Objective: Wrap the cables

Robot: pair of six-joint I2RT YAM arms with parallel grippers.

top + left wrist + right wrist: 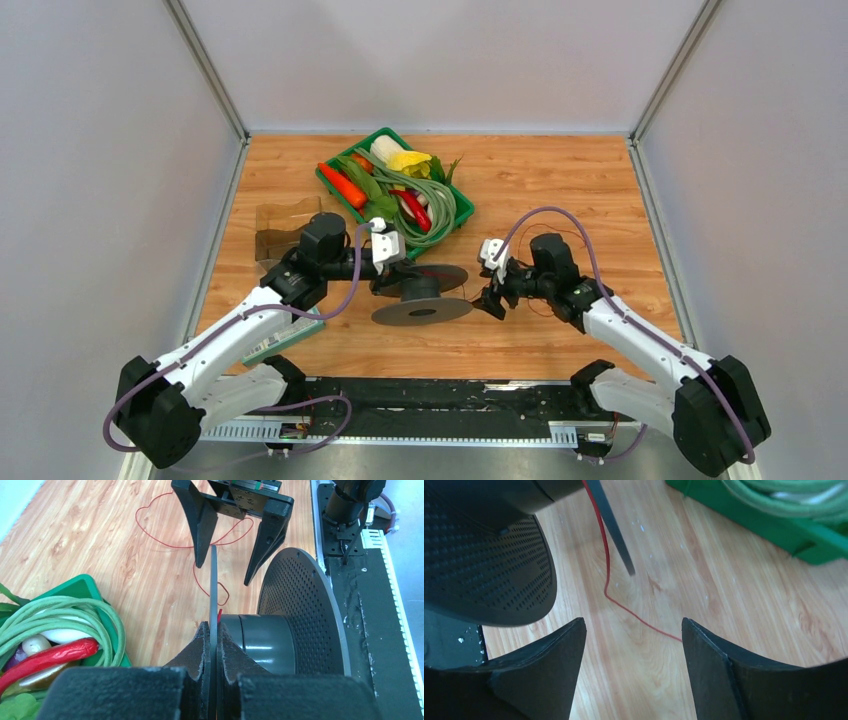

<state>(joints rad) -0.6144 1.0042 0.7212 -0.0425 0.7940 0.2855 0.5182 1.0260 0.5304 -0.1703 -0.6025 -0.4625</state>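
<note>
The red wire (643, 618) leaves the hub of the spool (422, 295), drops past the spool's thin flange and lies in loose loops on the wooden table (560, 180), on the side of the spool facing the right arm. Most of its length appears to lie off the spool, so the wrapping looks far from done.

The right gripper (634, 622) hangs just beside the spool on that same side. Its fingers are spread and hold nothing, and a stretch of the wire runs across the table below the gap. The left gripper (214, 630) is pressed together on the rim of the thin flange, steadying the spool from its other side. Beyond the spool, near its far side, stands a green tray (325, 178) of toy vegetables, which is not part of this job.

The step in hand seems to be taking up the wire for a turn. To do it well:
- The right fingers should come down with the wire crossing squarely between the pads, close to where it leaves the hub, so little slack trails.
- The wire is thread-thin, so the pads likely need to reach the table and close fully.
- The wire should then be led around the hub between the two flanges under light tension, so it does not ride over a rim.
- The left grip must hold firm so the spool does not twist.
</note>
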